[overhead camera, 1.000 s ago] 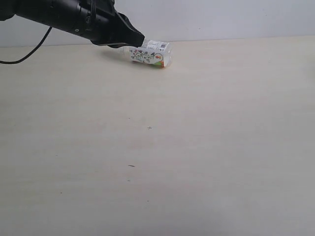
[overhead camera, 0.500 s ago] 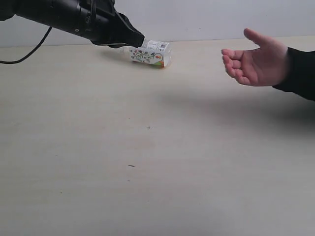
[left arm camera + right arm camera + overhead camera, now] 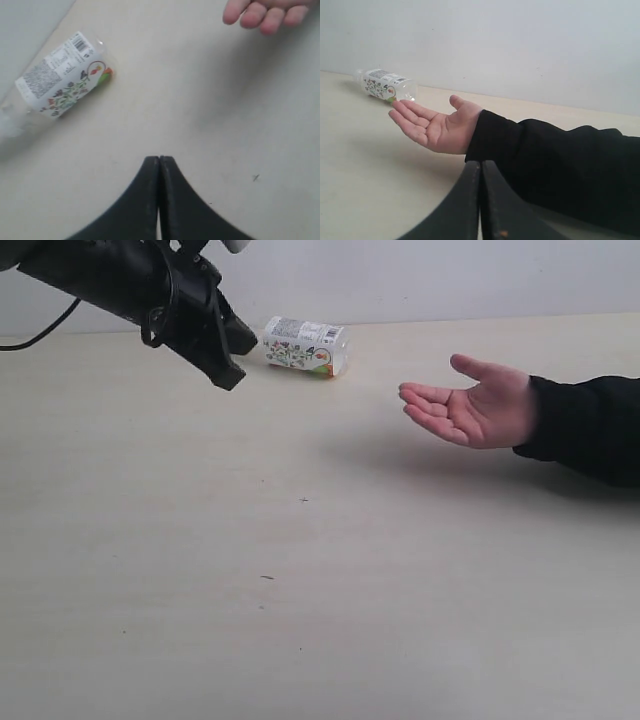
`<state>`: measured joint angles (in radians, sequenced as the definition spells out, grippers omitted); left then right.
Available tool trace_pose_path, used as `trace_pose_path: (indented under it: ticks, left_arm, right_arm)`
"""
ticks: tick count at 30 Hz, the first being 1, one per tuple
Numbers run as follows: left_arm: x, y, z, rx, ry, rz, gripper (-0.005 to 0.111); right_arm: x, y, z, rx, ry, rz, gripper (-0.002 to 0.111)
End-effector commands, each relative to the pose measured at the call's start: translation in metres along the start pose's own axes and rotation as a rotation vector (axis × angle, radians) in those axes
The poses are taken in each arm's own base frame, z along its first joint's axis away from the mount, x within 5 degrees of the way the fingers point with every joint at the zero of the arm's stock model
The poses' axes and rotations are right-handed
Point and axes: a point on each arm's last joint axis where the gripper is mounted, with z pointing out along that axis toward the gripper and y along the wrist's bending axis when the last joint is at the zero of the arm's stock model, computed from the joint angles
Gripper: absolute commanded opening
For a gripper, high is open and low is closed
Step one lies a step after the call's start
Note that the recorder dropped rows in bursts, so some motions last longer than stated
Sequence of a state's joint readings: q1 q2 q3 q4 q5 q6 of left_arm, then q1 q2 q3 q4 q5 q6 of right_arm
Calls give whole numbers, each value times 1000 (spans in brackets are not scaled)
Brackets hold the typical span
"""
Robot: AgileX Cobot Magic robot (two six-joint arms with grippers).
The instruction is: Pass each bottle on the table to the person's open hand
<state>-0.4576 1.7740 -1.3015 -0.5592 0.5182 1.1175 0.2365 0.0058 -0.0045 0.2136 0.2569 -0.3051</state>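
One clear bottle with a white floral label (image 3: 303, 346) lies on its side at the far edge of the pale table (image 3: 320, 570); it also shows in the left wrist view (image 3: 62, 76) and the right wrist view (image 3: 387, 84). My left gripper (image 3: 232, 362) hangs shut and empty just left of the bottle, apart from it; its tips (image 3: 159, 159) are pressed together. The person's open hand (image 3: 468, 408) is held palm up above the table's right side. My right gripper (image 3: 480, 163) is shut and empty, held well above the table and pointing toward the person's sleeve; the exterior view does not show it.
The person's black-sleeved forearm (image 3: 590, 435) reaches in from the right edge. A pale wall (image 3: 450, 275) runs behind the table's far edge. A black cable (image 3: 40, 335) trails from the left arm at the far left.
My left gripper has drawn back to the left and turned downward, from in front of the bottle in the exterior view. The person's hand came in from the right, moved further left and lowered, palm up.
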Motion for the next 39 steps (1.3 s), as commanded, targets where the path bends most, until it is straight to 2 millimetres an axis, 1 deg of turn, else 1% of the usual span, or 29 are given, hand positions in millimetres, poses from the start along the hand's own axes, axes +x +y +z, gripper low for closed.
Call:
trace_pose_path:
  ticks: [1, 5, 9, 13, 15, 18, 22, 25, 27, 30, 35, 39]
  left_arm:
    - [3, 12, -1, -123, 33, 163, 0]
    - [-3, 22, -6, -205, 45, 295, 0]
    - [-17, 33, -16, -271, 55, 440, 0]
    - [-26, 39, -21, -301, 56, 597, 0]
    - [-29, 42, -20, -325, 54, 677, 0]
    - [-29, 46, -11, -371, 50, 786, 0]
    - [-26, 49, 2, -401, 60, 888, 0]
    - [-25, 52, 13, -399, 65, 900, 0]
    - [-26, 55, 20, -365, 71, 852, 0]
    - [-31, 59, 30, -285, 92, 775, 0]
    - [-39, 66, 41, -109, 170, 759, 0]
    - [-41, 71, 53, -75, 184, 755, 0]
  right_arm:
    - [0, 0, 0, 7, -12, -4, 0]
    - [0, 0, 0, 7, -12, -4, 0]
    - [0, 0, 0, 7, -12, -4, 0]
    - [0, 0, 0, 8, -12, -6, 0]
    - [0, 0, 0, 8, -12, -6, 0]
    - [0, 0, 0, 8, -12, -6, 0]
    - [0, 0, 0, 8, -12, -6, 0]
    - [0, 0, 0, 8, -12, -6, 0]
    - [0, 0, 0, 8, -12, -6, 0]
    - [0, 0, 0, 8, -12, -6, 0]
    - [0, 0, 0, 8, -12, -6, 0]
    - [0, 0, 0, 8, -12, -6, 0]
